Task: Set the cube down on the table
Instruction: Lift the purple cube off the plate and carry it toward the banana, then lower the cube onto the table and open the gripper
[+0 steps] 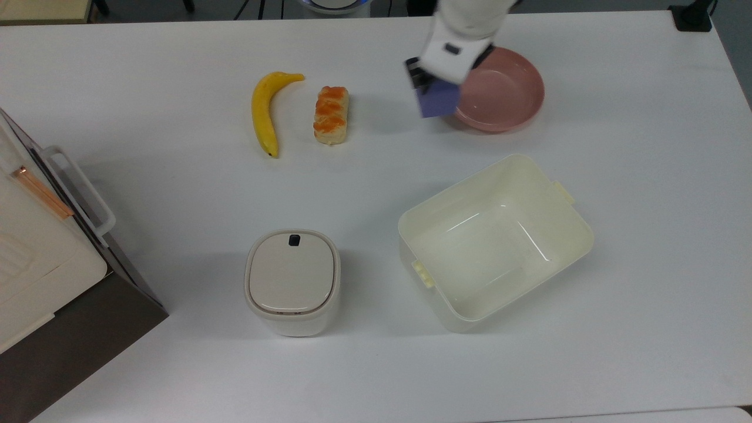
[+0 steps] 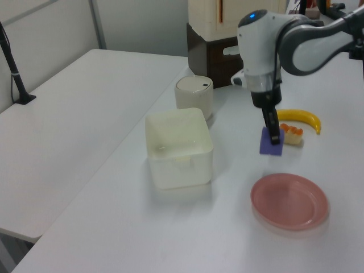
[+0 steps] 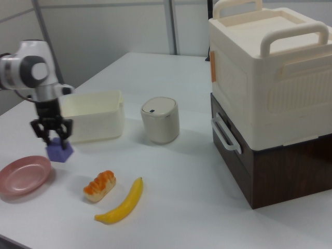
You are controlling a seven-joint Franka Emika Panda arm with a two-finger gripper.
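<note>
Item: small matte blue-purple cube [image 1: 437,101], in carriage off the round pink plate [image 1: 510,106], set-down stage pending.

My black two-finger gripper [image 3: 53,136] is closed on the cube's upper part, with the block hanging clear above the large white smooth table [image 1: 176,194]. It sits beside the plate's rim, near the table's far edge in the top view, between the plate and the orange-glazed bread piece [image 1: 331,114]. Yellow banana [image 1: 264,111], cream open bin [image 1: 496,241] and lidded white canister [image 1: 292,281] stand apart. Next, by my judgement: lower straight onto bare tabletop short of the bread, then part my fingers once the base rests flat.
</note>
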